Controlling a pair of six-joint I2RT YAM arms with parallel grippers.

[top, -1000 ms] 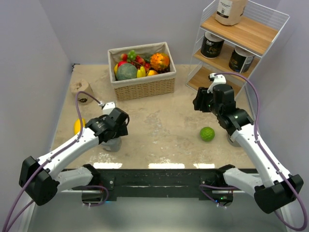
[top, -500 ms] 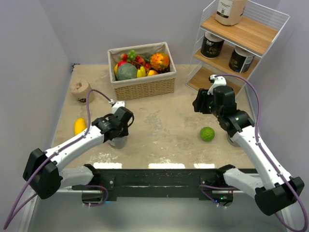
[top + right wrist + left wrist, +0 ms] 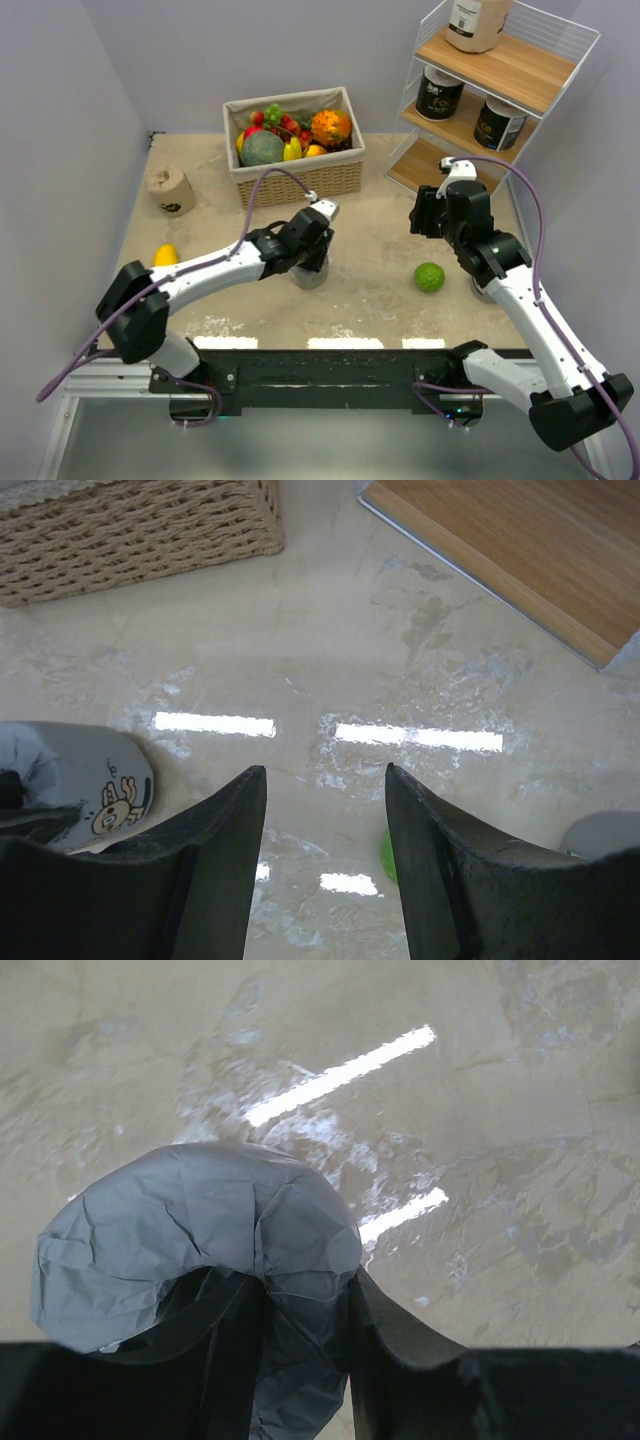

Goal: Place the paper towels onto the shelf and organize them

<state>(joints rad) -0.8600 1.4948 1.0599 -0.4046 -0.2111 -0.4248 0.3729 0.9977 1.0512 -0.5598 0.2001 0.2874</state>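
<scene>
My left gripper (image 3: pixel 312 258) is shut on a grey paper towel roll (image 3: pixel 310 277) at the table's middle. In the left wrist view its fingers (image 3: pixel 375 1315) pinch the crumpled grey wrap (image 3: pixel 190 1230). I cannot tell whether the roll touches the table. My right gripper (image 3: pixel 424 215) hangs open and empty in front of the shelf (image 3: pixel 560 45); its jaws (image 3: pixel 325 772) stand apart over bare table. Two black rolls (image 3: pixel 439 95) (image 3: pixel 500 123) sit on the middle tier and a tan one (image 3: pixel 477 22) on the top tier. A kraft roll (image 3: pixel 168 189) stands far left. Another grey roll (image 3: pixel 486 291) peeks out under the right arm.
A wicker fruit basket (image 3: pixel 300 178) stands at the back centre. A green lime (image 3: pixel 429 277) lies near the right arm and a yellow fruit (image 3: pixel 165 256) at the left. The shelf's bottom board (image 3: pixel 510 565) is just ahead of the right gripper.
The left gripper closed on the grey roll and swung right with it, from the left side to the table's middle. The right arm barely shifted.
</scene>
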